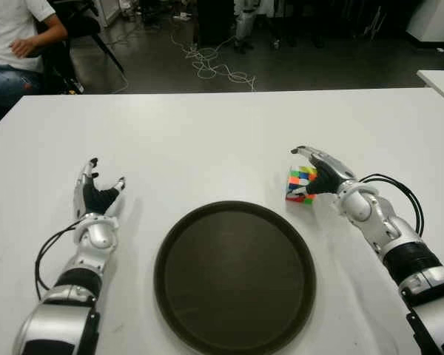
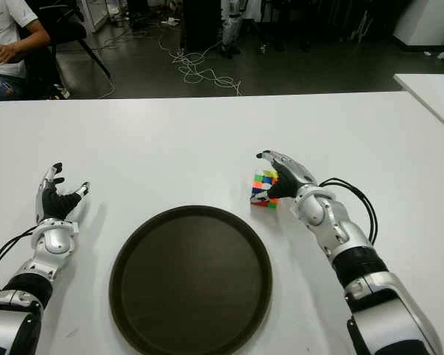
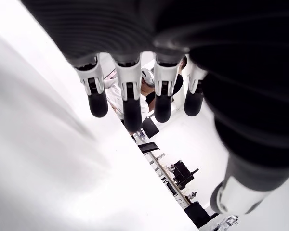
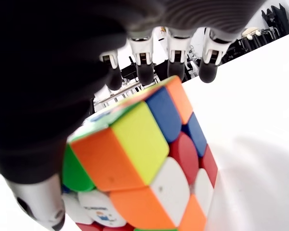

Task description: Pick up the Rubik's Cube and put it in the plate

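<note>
1. the rubik's cube is seen on the white table, right of centre, just off the far right rim of the plate and apart from it.
2. the right hand is arched over the cube, its fingers extended past the top face and its thumb down beside one side; whether the cube is actually gripped cannot be told, and it appears to sit on the table.
3. the dark round plate is shown near the table's near edge, about midway between the two arms, with nothing in it.
4. the left hand is pictured towards the table's left edge, left of the plate, fingers straight and spread, nothing held.
5. a seated person is visible beyond the far left corner.
</note>
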